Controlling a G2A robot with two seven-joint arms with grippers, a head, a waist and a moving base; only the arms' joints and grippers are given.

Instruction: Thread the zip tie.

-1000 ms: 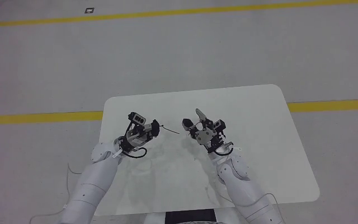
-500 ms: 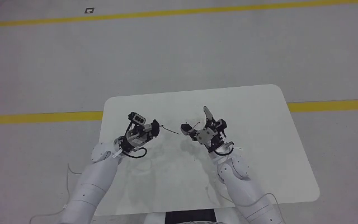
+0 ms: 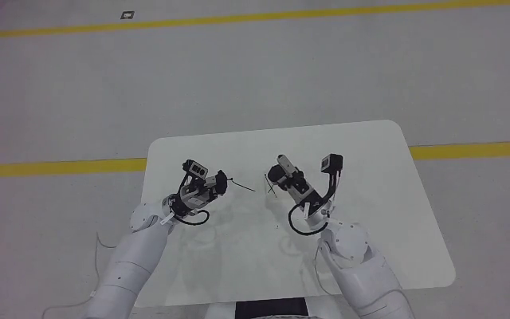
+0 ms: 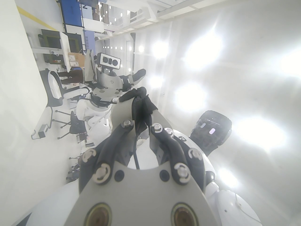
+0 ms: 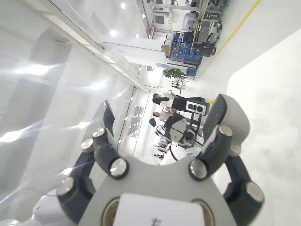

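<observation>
Currently the zip tie (image 3: 241, 186) is being gripped by the left claw (image 3: 215, 183), left of centre in the top view, over the white counter (image 3: 374, 159). The claw's fingers are being pressed together on the black strap, and the thin tail is being pointed toward the middle of the frame. In the left wrist view the strap is being shown pinched between the two pads at mid-frame.

The right claw (image 3: 276, 173) is being held just right of the tail's tip, near it but apart from it. In the right wrist view its fingers (image 5: 108, 116) are being shown spread wide with nothing between them.

The step in hand is judged to be the drawing back of the open claw from the free tail: the strap is being presented by one arm and is not yet being taken by the other. For the next move, the spread claw is being called on to move farther right, away from the tail's tip, with the tip still to be bent round and fed into the head. Since the tail looks thin and springy, it is likely to be deflected if alignment is being neglected. Whether the head slot is being turned toward the tail cannot be told.
</observation>
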